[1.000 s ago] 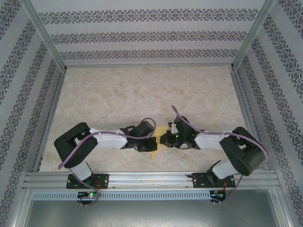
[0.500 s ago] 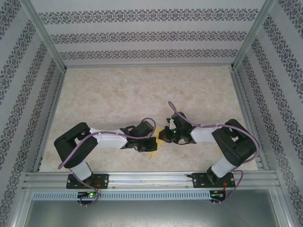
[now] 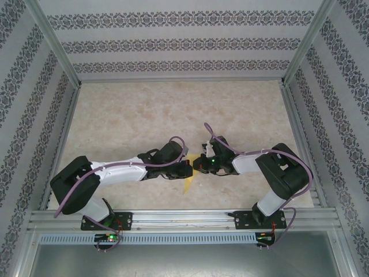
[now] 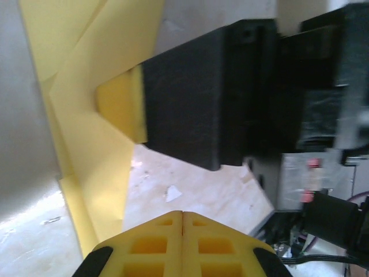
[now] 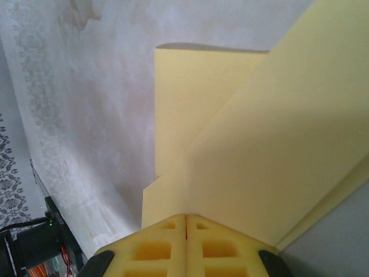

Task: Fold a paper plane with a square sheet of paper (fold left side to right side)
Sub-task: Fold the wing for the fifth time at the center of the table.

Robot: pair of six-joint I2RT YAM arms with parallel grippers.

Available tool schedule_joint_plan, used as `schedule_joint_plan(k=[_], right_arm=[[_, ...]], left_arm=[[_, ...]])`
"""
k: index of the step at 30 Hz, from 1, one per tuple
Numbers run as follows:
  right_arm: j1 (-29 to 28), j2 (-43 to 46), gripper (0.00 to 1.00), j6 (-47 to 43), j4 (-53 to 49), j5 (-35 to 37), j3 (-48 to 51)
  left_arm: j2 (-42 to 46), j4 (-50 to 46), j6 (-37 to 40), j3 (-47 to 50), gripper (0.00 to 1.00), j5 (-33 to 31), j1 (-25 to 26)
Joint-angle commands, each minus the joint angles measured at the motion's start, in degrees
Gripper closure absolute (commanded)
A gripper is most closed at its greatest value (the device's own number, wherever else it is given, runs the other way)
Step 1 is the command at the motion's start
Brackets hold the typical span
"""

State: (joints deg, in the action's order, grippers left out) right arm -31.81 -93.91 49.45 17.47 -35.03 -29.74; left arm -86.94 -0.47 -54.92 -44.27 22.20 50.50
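Top external view: we find the yellow paper (image 3: 188, 183) already a narrow, layered point at near centre. Right gripper (image 3: 199, 167) pinches it closed; left gripper (image 3: 184, 169) sits closed beside it, above the table (image 3: 144, 115). We judge only late creases remain.

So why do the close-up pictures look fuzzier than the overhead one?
Top external view: sharp, evenly lit, no glare; the sheet of paper is a small yellow sliver. Left wrist view: soft all over, the sheet too near to focus. Right wrist view: the sheet sits close against the lens, edges soft, a thin shadow along its top edge.
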Motion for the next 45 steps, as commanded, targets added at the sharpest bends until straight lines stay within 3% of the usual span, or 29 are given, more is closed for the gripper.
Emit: schedule_joint_plan(k=[1,11,23,45], right_arm=[[0.4,-3.6,1.00,-2.4,-4.8,5.6,2.5],[0.4,-5.2,1.00,-3.0,-5.5,5.1,2.0],[0.4,-6.0,1.00,-4.3,-7.4,5.8,1.7],[0.5,-7.0,1.00,-6.3,-11.0,6.5,0.0]], left_arm=[[-0.8,-0.8,-1.5,-0.8,0.98,3.0,-0.6],[-7.4,6.5,-3.8,0.9,0.98,8.6,-0.3],[-10.1,7.2,-4.4,2.9,0.98,9.0,-0.2],[-7.4,5.2,-4.5,5.6,0.98,7.2,-0.2]])
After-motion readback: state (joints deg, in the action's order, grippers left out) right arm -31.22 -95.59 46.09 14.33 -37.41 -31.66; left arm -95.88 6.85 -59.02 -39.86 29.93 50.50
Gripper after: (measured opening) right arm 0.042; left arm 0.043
